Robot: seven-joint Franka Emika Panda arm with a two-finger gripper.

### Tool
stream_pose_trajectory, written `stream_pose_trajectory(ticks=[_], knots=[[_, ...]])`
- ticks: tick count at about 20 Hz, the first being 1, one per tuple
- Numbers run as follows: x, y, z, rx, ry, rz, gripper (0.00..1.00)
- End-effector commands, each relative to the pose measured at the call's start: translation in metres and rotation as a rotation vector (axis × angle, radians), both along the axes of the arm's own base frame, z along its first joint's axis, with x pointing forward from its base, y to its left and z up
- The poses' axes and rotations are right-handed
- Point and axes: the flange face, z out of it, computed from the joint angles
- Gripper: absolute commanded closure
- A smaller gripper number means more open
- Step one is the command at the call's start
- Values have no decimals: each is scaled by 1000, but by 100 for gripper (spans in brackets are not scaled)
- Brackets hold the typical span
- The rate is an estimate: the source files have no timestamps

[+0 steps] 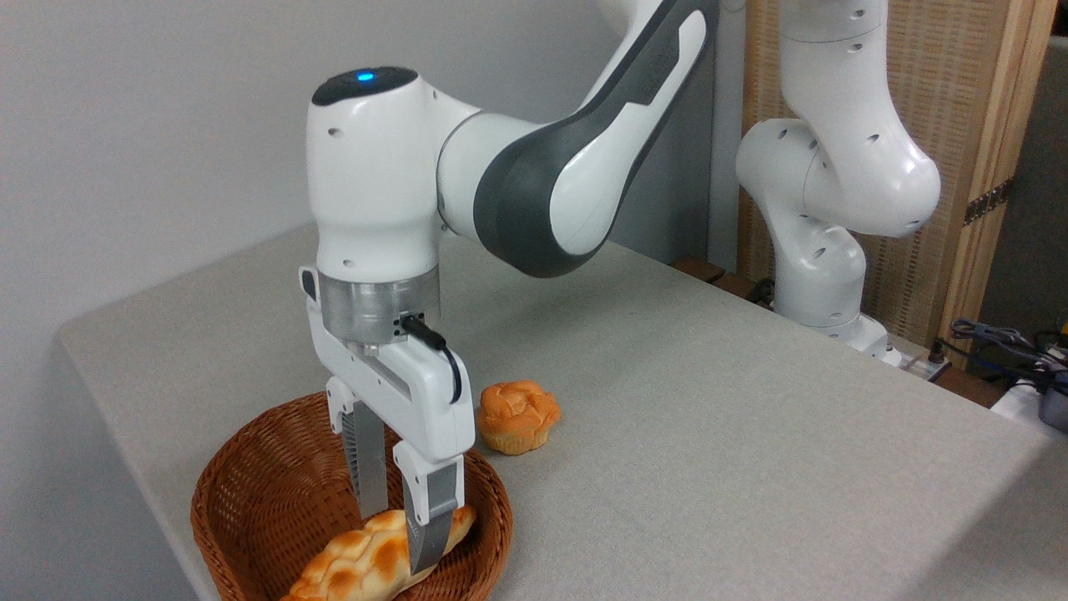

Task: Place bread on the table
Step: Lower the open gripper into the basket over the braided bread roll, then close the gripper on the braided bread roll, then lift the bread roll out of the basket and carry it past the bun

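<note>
Even, fairly bright diffuse light from overhead; no hard shadows. Soft shadow under bun [517,416] on worktop [709,434], dimmer inside basket [275,467] below pincer [399,522]. Mild specular glare on white arm shells [375,167], esp. far-right joint. Blue LED on arm top slightly blown out. Focus sharp near & mid; far right bkgd a bit soft. Slight noise on grey wall [125,125]. No edge distortion noted.

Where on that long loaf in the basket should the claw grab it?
Across its narrow middle, from straight above. The bread lies lengthwise in the basket, whose walls block the sides. The gripper already straddles it that way.
</note>
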Motion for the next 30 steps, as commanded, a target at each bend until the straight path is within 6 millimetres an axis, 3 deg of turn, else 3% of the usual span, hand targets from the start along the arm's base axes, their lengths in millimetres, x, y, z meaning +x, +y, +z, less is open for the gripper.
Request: stream_pose_trajectory(ticks=[1, 2, 5, 6, 9, 17, 19, 23, 27, 30], knots=[[0, -3, -16, 15, 11, -20, 1], [0, -4, -19, 16, 15, -24, 6], [-4, -6, -29, 21, 37, -65, 46], [-3, -10, -30, 22, 38, -82, 54], [-4, -11, -29, 20, 38, -83, 65], [-4, -13, -28, 20, 38, -86, 70], [-6, -12, -6, 6, 12, -69, 70], [-32, -6, 61, -142, 27, 10, 76], [-65, 19, 106, -177, 65, 40, 76], [-100, 49, 124, -187, 139, 8, 76]])
